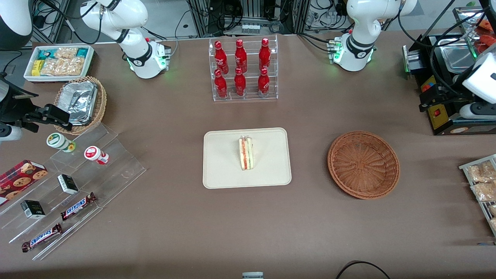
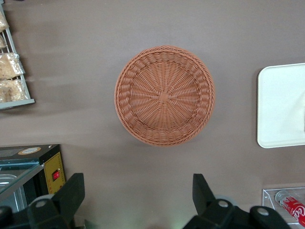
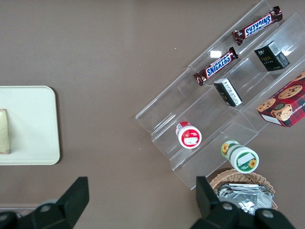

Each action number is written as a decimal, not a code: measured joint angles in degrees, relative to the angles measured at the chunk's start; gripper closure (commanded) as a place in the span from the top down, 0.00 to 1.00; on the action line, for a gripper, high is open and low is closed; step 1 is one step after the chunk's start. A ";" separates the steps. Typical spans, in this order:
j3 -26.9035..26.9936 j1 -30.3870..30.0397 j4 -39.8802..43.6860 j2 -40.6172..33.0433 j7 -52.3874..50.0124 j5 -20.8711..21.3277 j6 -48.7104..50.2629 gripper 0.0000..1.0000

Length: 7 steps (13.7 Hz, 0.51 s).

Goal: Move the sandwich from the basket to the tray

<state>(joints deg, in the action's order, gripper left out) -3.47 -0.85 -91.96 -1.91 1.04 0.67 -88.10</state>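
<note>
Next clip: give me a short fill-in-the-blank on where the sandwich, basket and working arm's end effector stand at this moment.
1. The triangular wrapped sandwich lies on the flat cream-white rectangular ____.
2. The round reddish-brown woven wicker basket holds ____.
3. The left arm's end effector, hanging above the table near that basket, has its fingers ____.
4. The clear rack nearer the arm bases holds six red ____.

Missing words: tray; nothing; open; bottles

Sandwich point(image 3: 4, 131) edge on tray point(image 3: 33, 125); snacks on clear steps point(image 3: 209, 102).
</note>
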 measured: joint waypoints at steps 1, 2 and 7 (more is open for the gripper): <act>0.03 0.68 0.02 0.15 -0.05 0.01 -0.03 1.00; 0.05 1.41 0.11 0.37 -0.07 0.01 -0.05 1.00; 0.91 2.51 2.12 1.01 -0.13 0.04 0.00 1.00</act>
